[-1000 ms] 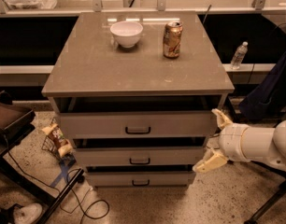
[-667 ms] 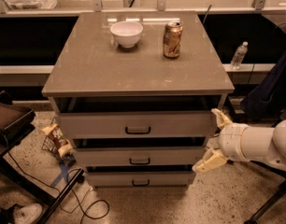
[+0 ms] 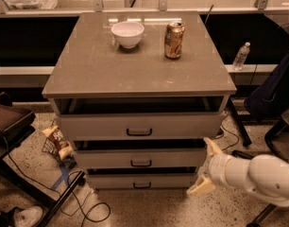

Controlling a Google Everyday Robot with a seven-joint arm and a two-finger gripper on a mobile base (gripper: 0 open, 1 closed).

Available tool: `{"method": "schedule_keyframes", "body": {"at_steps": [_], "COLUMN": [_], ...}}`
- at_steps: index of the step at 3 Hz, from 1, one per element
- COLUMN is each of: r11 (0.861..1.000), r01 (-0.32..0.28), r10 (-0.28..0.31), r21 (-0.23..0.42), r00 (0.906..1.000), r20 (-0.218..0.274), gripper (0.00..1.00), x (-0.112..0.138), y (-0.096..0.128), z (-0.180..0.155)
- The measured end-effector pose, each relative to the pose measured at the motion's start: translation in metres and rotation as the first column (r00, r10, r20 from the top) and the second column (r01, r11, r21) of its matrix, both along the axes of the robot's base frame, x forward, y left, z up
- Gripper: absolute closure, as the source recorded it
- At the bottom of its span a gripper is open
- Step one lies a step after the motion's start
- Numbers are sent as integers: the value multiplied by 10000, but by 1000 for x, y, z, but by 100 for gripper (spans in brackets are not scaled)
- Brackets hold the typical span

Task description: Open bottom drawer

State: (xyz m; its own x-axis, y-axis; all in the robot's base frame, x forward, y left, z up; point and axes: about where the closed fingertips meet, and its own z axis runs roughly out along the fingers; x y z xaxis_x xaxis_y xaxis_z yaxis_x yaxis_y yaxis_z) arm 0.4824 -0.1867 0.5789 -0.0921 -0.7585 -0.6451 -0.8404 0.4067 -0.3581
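Camera view.
- Pincer [image 3: 206, 167]: near right, at right end of drawer stack. We record it released, fingers [image 3: 212, 146] spread wide, grasping nothing. One tip level with middle drawer [image 3: 102, 159], other level with bottom drawer [image 3: 111, 180].
- Bottom drawer: lowest of three, just above floor, black handle [image 3: 142, 185] centred on front, dark gap above.
- Surface [image 3: 135, 74]: we list white bowl [image 3: 128, 33] and can [image 3: 174, 40] at far side, apart.

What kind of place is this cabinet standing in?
Probably a robotics lab or workshop: loose cables trail over the speckled floor, a white bowl and a can sit on the cabinet, and the robot's open gripper hovers beside the bottom drawer.
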Motion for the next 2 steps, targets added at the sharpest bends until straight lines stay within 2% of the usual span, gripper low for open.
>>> {"method": "schedule_keyframes", "body": {"at_steps": [1, 2], "r11": [9990, 9969], "r01": [-417, -714], "r10": [417, 705], "r21": [-181, -345], "r00": [9991, 9972], "r20": [27, -244], "gripper": [0, 0], "x": [-12, -27], "y": [-6, -9], "z": [-108, -173]}}
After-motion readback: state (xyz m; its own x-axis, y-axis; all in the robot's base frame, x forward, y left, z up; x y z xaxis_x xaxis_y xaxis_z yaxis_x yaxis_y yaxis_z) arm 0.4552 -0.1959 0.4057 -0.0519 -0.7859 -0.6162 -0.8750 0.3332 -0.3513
